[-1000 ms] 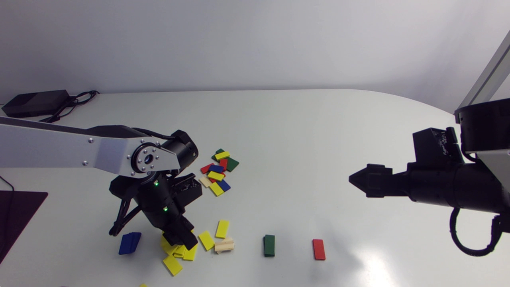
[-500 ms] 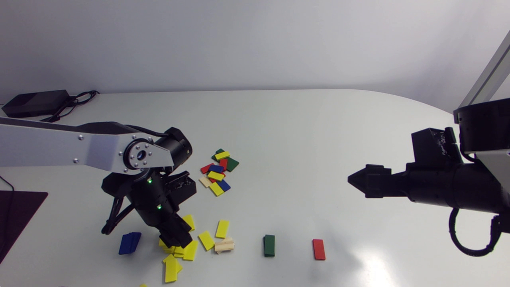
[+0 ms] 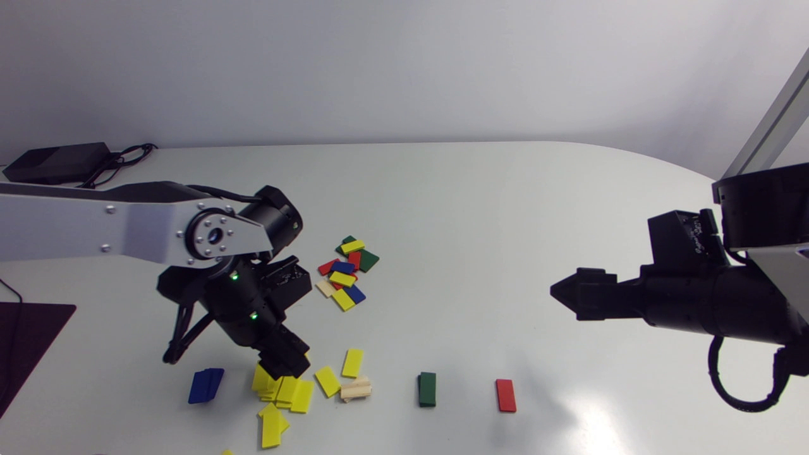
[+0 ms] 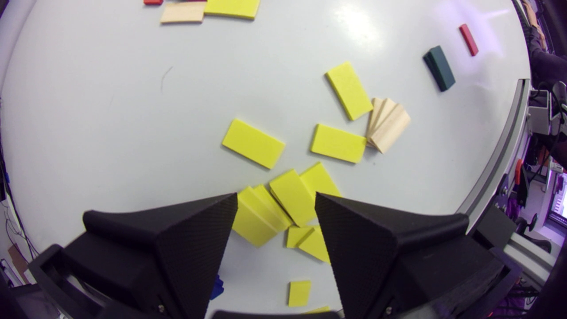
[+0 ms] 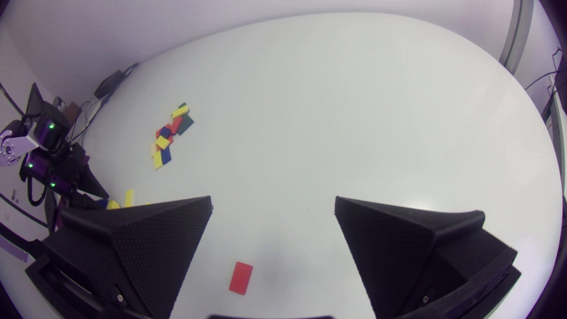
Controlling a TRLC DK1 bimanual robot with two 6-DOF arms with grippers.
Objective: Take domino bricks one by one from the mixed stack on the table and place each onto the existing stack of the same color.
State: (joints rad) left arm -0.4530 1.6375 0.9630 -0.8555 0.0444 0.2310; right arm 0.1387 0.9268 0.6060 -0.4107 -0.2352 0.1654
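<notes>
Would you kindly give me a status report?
Left gripper open over scattered yellow domino bricks. Right gripper open, empty. Mixed stack unobstructed.

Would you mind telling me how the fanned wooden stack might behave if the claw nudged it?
The wooden stack is fanned, so it would probably slide apart rather than move as one. Its layers look flat and rigid, so they are unlikely to roll. The glossy table may let them skid.

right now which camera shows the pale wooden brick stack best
The left wrist view: the pale wooden stack lies ahead of the left gripper, close and fanned so its separate bricks show. The head view shows it small, layers hard to tell. The right wrist view does not show it.
</notes>
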